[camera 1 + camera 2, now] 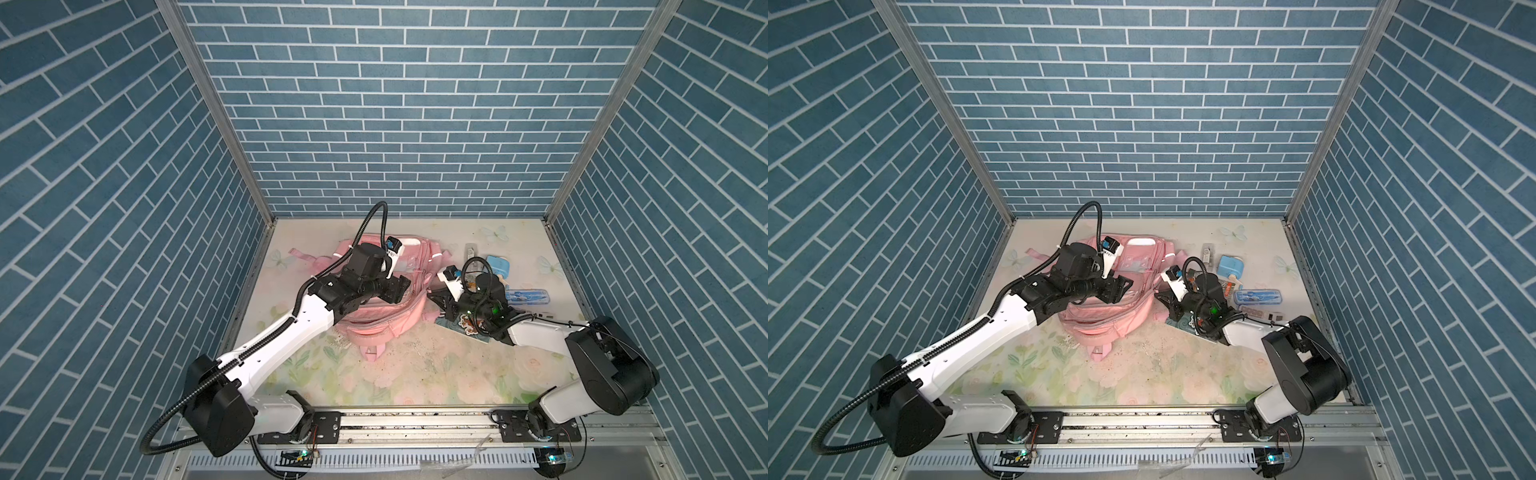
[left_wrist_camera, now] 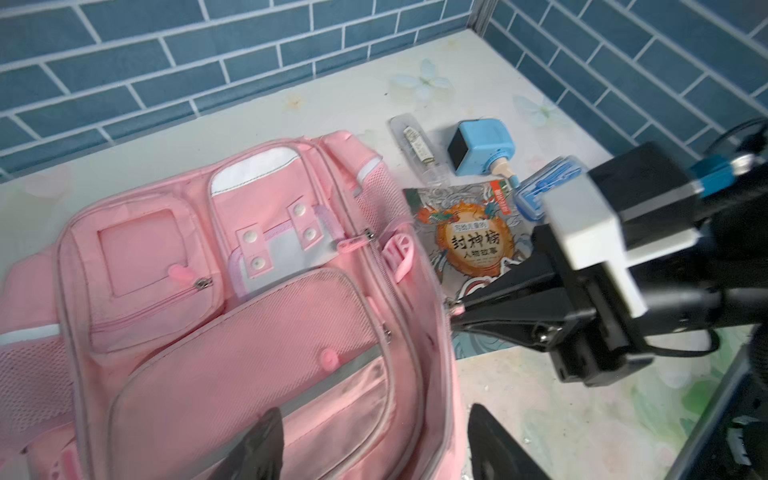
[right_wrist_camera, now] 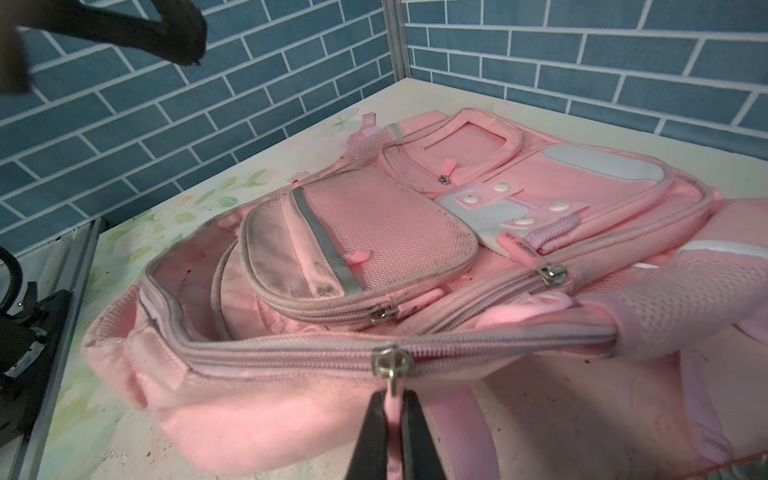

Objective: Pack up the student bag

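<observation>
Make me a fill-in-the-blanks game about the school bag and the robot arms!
The student bag is coloured ____.
The right end effector is ____ on the bag's zipper pull.
The left end effector hovers above the bag with jaws ____.
The pencil sharpener near the storybook is coloured ____.
Missing words: pink, shut, open, blue.

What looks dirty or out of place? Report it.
The student bag has grey smudges on its front mesh pocket, and dark crumbs speckle the table beside it.
</observation>
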Tool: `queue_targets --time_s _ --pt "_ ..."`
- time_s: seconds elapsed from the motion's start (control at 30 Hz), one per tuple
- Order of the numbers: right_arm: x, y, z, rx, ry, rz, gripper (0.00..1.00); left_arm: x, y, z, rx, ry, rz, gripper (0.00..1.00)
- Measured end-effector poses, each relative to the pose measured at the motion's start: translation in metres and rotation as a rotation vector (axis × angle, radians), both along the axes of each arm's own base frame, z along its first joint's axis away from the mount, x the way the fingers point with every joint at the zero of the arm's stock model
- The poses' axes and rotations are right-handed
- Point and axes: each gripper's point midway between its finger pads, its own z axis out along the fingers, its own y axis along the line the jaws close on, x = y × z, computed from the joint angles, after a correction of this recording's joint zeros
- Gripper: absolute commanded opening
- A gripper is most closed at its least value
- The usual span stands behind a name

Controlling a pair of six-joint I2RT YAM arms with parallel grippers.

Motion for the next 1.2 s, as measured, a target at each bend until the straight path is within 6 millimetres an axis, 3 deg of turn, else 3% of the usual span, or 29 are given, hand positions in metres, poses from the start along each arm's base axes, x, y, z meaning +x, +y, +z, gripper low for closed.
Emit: queue_targets --time_s 0.17,0.37,0.5,0.7,0.9,1.03,1.2 --pt "0.009 -0.010 0.000 0.001 0.001 -0.029 0.00 0.003 0.021 -0.039 0.171 0.059 -0.011 0.74" --pt "0.014 -0.021 -0.005 -0.009 0.021 -0.048 0.00 -0.014 0.034 -0.077 0.340 0.099 -0.103 0.74" --pt "0.013 -0.023 -0.007 -0.018 0.023 -0.036 0.00 -0.029 0.032 -0.081 0.343 0.089 -0.198 0.74" --pt "0.015 -0.027 -0.012 -0.034 0.038 -0.019 0.00 -0.053 0.015 -0.060 0.233 0.026 -0.335 0.76" --pt "0.015 -0.026 -0.012 -0.030 0.053 -0.004 0.00 -0.065 0.005 -0.091 0.219 0.080 -0.390 0.75" --pt "0.015 -0.026 -0.014 -0.035 0.066 -0.001 0.00 -0.069 0.002 -0.116 0.234 0.141 -0.400 0.67" --pt "0.018 -0.025 -0.012 -0.050 0.071 -0.002 0.00 -0.073 -0.008 -0.121 0.234 0.132 -0.420 0.44"
